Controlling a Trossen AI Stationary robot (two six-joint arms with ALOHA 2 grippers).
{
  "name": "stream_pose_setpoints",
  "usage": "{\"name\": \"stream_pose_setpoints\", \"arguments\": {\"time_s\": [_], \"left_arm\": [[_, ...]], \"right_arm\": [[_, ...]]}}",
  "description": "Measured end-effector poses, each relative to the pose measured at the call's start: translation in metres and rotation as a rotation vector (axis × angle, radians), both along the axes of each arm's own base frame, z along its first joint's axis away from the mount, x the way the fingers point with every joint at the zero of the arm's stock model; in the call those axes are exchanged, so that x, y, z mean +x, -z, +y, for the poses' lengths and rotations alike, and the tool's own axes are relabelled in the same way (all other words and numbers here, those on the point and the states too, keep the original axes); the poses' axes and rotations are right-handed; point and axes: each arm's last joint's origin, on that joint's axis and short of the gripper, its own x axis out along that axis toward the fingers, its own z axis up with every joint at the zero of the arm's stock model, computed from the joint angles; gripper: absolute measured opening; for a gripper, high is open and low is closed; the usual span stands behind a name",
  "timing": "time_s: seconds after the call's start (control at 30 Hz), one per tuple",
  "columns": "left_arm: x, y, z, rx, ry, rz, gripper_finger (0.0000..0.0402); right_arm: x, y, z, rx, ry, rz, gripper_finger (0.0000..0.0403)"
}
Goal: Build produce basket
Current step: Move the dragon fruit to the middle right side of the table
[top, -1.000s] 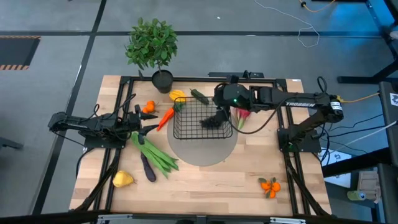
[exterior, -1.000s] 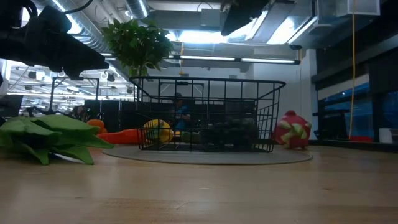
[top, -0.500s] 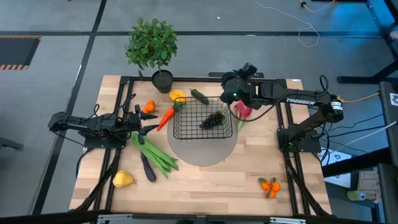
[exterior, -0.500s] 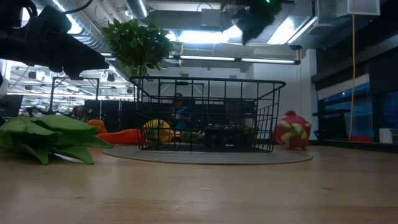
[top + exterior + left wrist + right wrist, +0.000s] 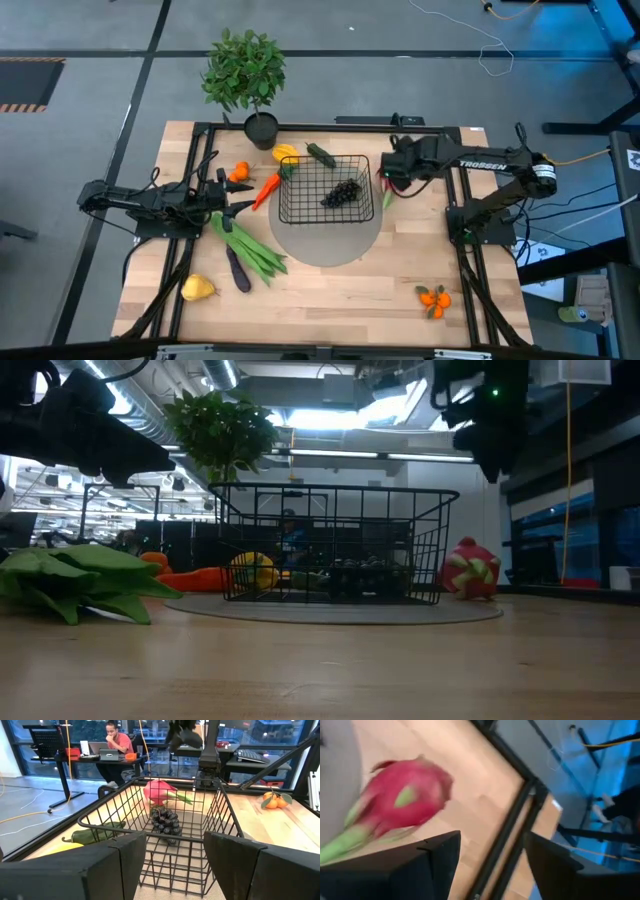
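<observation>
The black wire basket (image 5: 325,190) stands on a grey round mat and holds the dark grapes (image 5: 345,191), which also show in the left wrist view (image 5: 166,822). The pink dragon fruit (image 5: 472,570) lies on the table just right of the basket. My right gripper (image 5: 384,178) hangs open above it, slanting down, and touches nothing. In the right wrist view the dragon fruit (image 5: 402,800) lies ahead of its spread fingers (image 5: 437,862). My left gripper (image 5: 232,200) waits open and level at the basket's left side, empty (image 5: 175,865).
Left of the basket lie a carrot (image 5: 266,188), oranges (image 5: 238,172), green stalks (image 5: 248,248), an eggplant (image 5: 237,268) and a pear (image 5: 197,288). Yellow pepper (image 5: 287,153), cucumber (image 5: 320,155) and a potted plant (image 5: 245,75) stand behind it. More oranges (image 5: 434,298) sit near right.
My right gripper has pulled away from over the grapes in the basket, swung toward the table's far edge and then its right edge, come down and tipped its fingers downward over the dragon fruit. The grapes stay on the basket floor.
</observation>
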Motion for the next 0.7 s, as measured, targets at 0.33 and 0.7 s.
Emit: {"name": "stream_pose_setpoints", "arguments": {"time_s": [0.33, 0.7], "left_arm": [[0.0, 0.0, 0.0, 0.0, 0.001, 0.0, 0.019], [0.0, 0.0, 0.0, -0.001, 0.001, 0.0, 0.019]], "right_arm": [[0.007, 0.063, 0.004, 0.135, -0.101, -0.077, 0.0218], [0.014, 0.065, -0.005, 0.099, -0.084, -0.171, 0.0218]]}}
